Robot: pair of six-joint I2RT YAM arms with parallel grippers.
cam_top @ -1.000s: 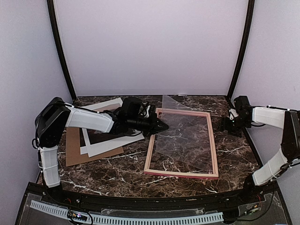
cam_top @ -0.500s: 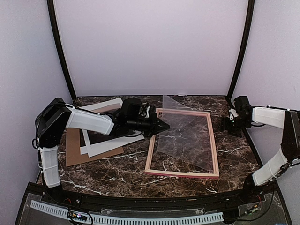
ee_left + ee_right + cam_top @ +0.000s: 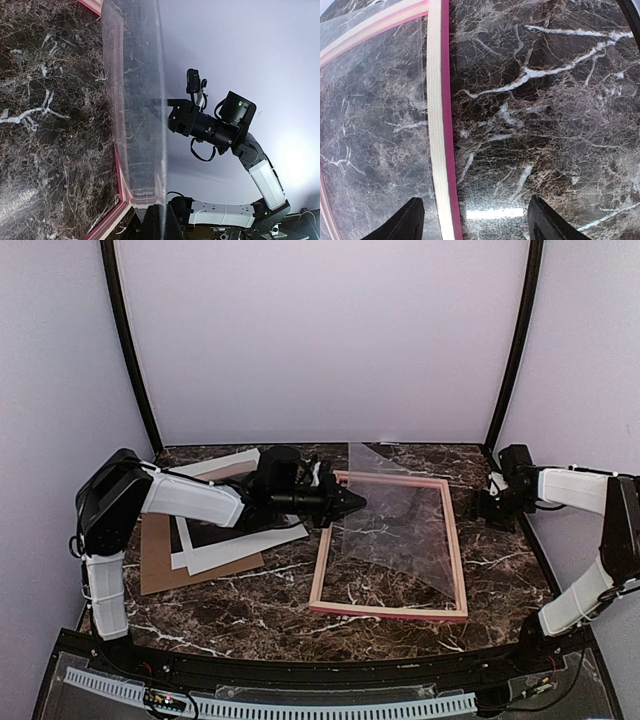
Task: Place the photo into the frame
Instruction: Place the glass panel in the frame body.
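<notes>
The photo lies flat, printed side up, near the left edge of the table. It rests on a brown backing board, partly under the left arm, and is well apart from the frame's opening. The frame lies right of the table's middle with its pale wood back upward and the marble showing through the opening.

By my reading the task is in its early stage: nothing of the photo has entered the frame. A clear sheet sits across the opening, with its left edge raised off the frame and its near-right corner down by the frame's near-right corner. Whether it is going in or coming out I cannot tell. The photo and then the backing board remain to be laid in.

The left arm reaches across the table from the left edge, forearm nearly level. The left fingers are pressed together on the sheet's raised left edge, well above the frame's left rail. The right arm is folded back along the right edge. The right fingers are spread and hold nothing, hovering over bare marble just beside the frame's right rail.
</notes>
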